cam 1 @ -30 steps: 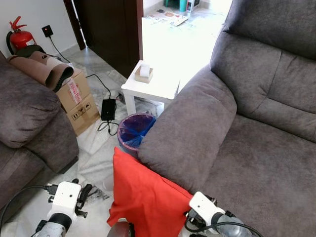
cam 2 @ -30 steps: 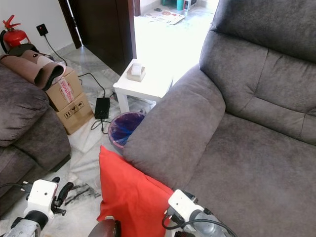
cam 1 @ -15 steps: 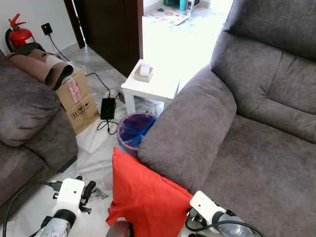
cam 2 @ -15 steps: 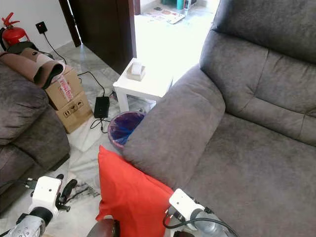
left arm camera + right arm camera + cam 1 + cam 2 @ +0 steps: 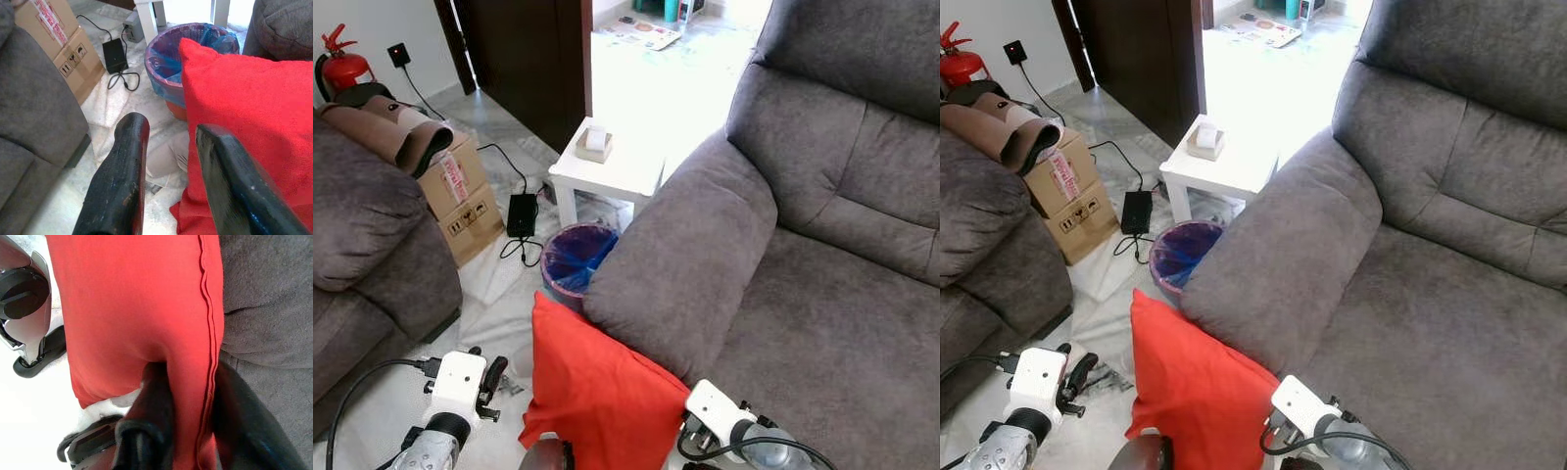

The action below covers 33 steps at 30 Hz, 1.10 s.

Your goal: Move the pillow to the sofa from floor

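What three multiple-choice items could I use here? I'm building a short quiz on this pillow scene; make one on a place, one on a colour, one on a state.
1. Where does the pillow rest?
A. On the sofa seat
B. On the floor against the sofa armrest
C. On the white side table

2. What colour is the pillow?
A. Red
B. Blue
C. Grey

3. What is the right gripper doing?
A. Hanging open beside the bin
B. Pinching the pillow's edge
C. Holding a cable

Answers: 1 B, it leans on the armrest beside the bin; 2 A, both eye views show red; 3 B, fabric sits between the fingers in the right wrist view.
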Available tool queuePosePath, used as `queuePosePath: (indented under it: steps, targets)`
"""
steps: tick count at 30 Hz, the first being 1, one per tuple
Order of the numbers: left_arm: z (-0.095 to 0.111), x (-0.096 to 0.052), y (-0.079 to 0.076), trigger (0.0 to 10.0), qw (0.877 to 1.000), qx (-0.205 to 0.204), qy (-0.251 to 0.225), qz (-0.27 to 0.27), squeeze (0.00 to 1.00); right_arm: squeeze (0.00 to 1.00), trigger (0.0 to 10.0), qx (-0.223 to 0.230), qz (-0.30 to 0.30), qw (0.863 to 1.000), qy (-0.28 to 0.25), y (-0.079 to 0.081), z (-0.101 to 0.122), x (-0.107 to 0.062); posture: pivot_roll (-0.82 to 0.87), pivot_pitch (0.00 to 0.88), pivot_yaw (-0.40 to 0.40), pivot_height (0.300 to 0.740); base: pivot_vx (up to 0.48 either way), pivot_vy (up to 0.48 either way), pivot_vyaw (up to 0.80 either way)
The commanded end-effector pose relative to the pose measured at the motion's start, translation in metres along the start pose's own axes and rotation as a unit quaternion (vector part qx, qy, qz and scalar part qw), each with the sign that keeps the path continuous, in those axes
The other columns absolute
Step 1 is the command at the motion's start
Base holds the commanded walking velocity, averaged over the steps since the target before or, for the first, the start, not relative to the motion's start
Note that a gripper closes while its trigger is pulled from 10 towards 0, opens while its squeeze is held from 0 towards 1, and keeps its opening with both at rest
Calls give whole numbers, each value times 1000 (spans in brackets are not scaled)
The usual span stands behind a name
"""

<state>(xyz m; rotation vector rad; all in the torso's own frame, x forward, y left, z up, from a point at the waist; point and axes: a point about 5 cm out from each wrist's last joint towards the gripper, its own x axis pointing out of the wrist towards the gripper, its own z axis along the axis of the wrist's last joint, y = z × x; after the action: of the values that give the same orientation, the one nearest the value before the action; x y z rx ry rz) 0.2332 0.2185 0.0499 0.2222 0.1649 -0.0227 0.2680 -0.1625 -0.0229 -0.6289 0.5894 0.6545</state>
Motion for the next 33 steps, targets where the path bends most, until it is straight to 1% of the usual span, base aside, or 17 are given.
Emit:
queuePosePath:
  steps: [1, 7, 9, 14, 19, 21, 24, 26, 27, 30, 31, 32, 33]
  targets:
    - [-6, -1, -7, 10000, 1000, 5, 11, -10, 0, 0, 0, 14, 8, 1000, 11, 5, -8, -2, 233, 170, -61, 656, 0, 0, 0]
    - [-6, -1, -8, 10000, 1000, 8, 11, -12, 0, 0, 0, 20, 21, 1000, 11, 10, -10, -2, 240, 172, -62, 656, 0, 0, 0]
    - [-9, 0, -8, 10000, 1000, 8, 16, -12, 0, 0, 0, 45, 24, 999, 3, 13, -10, -2, 229, 165, -57, 656, 0, 0, 0]
    - [-9, 4, -8, 10000, 1000, 9, 17, -15, 0, 0, 0, 48, 30, 998, -10, 19, -6, 0, 218, 155, -49, 656, 0, 0, 0]
    - [-8, 10, -8, 10000, 1000, 8, 16, -18, 0, 0, 0, 72, 38, 997, -16, 24, -8, 0, 208, 141, -42, 656, 0, 0, 0]
    - [-8, 11, -9, 10000, 1000, 9, 16, -19, 0, 0, 0, 68, 36, 997, -15, 24, -9, -1, 210, 136, -39, 656, 0, 0, 0]
    - [-9, 14, -8, 10000, 1000, 11, 15, -23, 0, 0, 0, 107, 20, 993, -39, 23, -3, 1, 197, 103, -26, 656, 0, 0, 0]
    - [-10, 14, -8, 10000, 999, 13, 16, -24, 0, 0, 0, 117, 17, 992, -47, 23, 0, 2, 200, 99, -23, 656, 0, 0, 0]
    - [-10, 16, -8, 10000, 999, 14, 17, -27, 0, 0, 0, 113, 17, 992, -47, 25, 1, 3, 208, 82, -21, 656, 0, 0, 0]
    - [-10, 17, -8, 10000, 999, 15, 17, -28, 0, 0, 0, 120, 6, 992, -42, 25, 0, 3, 211, 70, -19, 656, 0, 0, 0]
    - [-9, 18, -7, 10000, 999, 15, 16, -28, 0, 0, 3922, 167, -10, 985, -54, 23, 1, 3, 213, 50, -15, 656, 0, 0, 0]
    - [-8, 19, -6, 10000, 999, 16, 15, -28, 0, 0, 10000, 207, -26, 976, -62, 19, 2, 3, 212, 37, -9, 656, 0, 0, 0]
    - [-8, 20, -5, 10000, 999, 17, 14, -27, 0, 0, 10000, 233, -34, 970, -65, 17, 1, 3, 211, 33, -6, 656, 0, 0, 0]
